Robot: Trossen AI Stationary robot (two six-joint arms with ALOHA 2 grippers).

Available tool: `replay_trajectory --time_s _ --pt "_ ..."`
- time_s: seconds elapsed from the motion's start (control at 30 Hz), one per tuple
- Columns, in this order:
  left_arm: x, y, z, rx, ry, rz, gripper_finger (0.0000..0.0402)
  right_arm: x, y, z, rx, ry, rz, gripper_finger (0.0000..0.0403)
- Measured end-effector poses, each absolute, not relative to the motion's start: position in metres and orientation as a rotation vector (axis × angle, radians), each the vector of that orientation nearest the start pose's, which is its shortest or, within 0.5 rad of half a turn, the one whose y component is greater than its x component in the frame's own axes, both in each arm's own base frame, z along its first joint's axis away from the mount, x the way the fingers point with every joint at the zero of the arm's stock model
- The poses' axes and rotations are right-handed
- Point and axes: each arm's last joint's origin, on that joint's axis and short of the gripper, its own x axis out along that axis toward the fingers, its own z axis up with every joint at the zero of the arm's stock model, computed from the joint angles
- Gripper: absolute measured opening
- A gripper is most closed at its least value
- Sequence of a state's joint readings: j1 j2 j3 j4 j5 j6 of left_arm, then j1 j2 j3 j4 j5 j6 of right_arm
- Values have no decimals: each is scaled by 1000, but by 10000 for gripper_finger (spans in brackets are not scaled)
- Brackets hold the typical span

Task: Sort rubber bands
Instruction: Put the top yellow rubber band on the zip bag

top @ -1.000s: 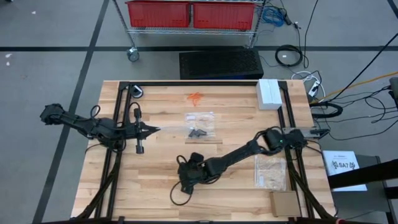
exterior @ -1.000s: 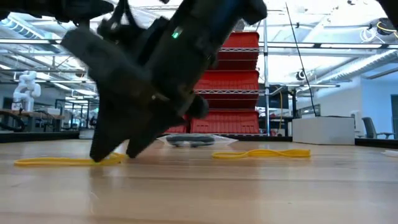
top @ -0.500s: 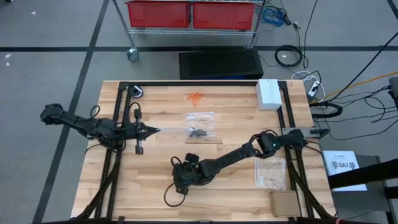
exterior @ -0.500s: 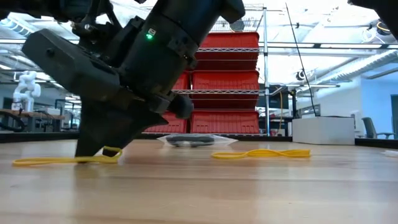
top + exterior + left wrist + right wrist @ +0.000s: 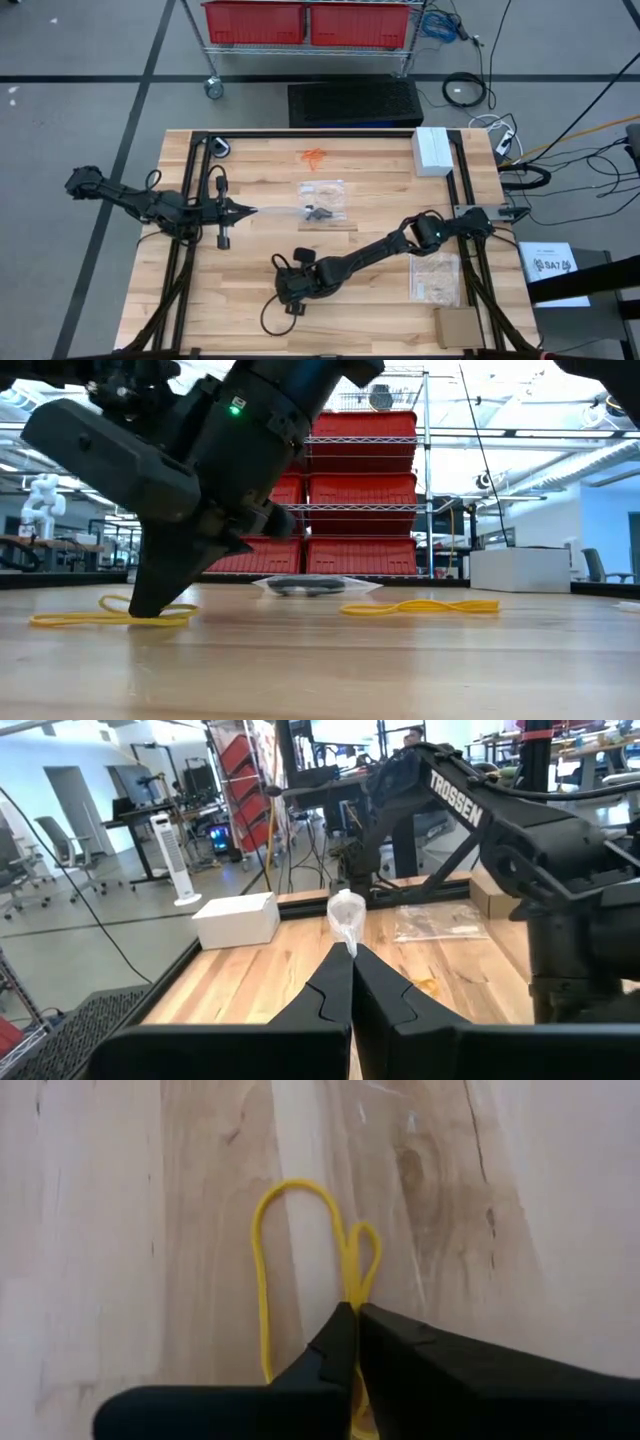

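Right wrist view is showing the right gripper (image 5: 352,1312) pinching closed on a thin yellow rubber band (image 5: 262,1250) lying on the pale wooden table (image 5: 100,1230), so lifting slowly should keep the loop from slipping free.

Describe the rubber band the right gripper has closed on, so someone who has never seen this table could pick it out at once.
Start at the wooden table and follow the right arm to its near edge. There the right gripper is shut on a yellow rubber band, pinched so it bulges into two loops. The other yellow band lies flat and untouched.
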State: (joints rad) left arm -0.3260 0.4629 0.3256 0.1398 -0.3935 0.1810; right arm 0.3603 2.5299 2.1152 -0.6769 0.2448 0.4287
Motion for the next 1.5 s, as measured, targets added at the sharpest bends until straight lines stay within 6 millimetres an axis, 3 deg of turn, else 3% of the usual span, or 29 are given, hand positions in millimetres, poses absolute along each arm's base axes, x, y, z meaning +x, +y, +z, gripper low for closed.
replay_trajectory --time_s 0.2,0.43,0.83,1.03,1.17,1.5 --pt "126 -31 248 193 0 68 0 499 180 163 -76 1070 -93 0" --pt "126 -30 249 210 -10 78 0 495 164 205 -166 1041 -114 0" --pt "134 -31 245 220 21 85 0 460 133 317 -358 842 -295 0" --pt "143 -34 241 227 43 82 0 444 120 355 -433 763 -333 0" --pt "147 -35 238 215 62 81 0 439 113 368 -499 730 -403 0" --pt "151 -37 237 197 53 59 0 442 106 367 -588 745 -448 0"
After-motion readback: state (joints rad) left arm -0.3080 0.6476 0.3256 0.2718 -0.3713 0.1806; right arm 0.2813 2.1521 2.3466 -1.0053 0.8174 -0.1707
